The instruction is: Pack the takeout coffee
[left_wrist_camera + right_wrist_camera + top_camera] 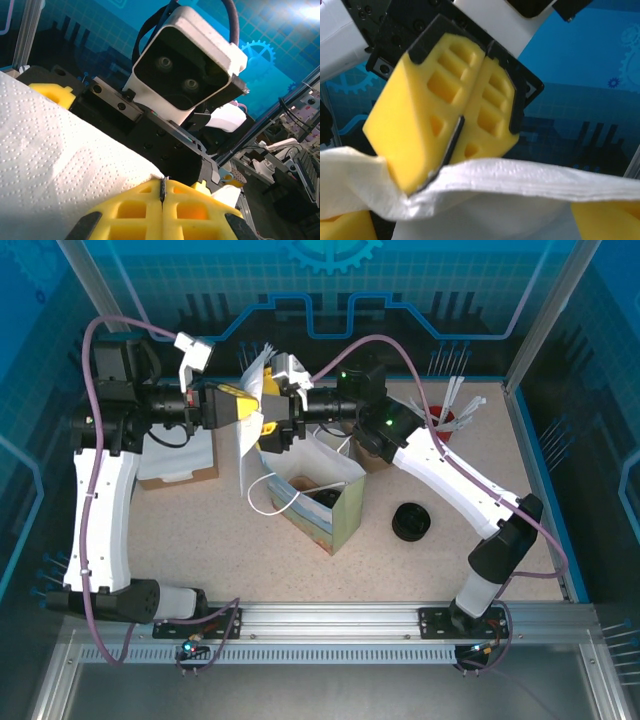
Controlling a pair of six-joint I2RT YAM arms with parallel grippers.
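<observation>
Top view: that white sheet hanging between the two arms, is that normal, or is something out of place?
Slightly odd: the white napkin hangs in mid-air near the open paper bag, not in it. The left pincer is shut on it, bunching it, while the open right pincer straddles its edge.

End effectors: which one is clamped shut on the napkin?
The left end effector, pinched shut on the napkin; the right end effector is spread wide around it.
</observation>
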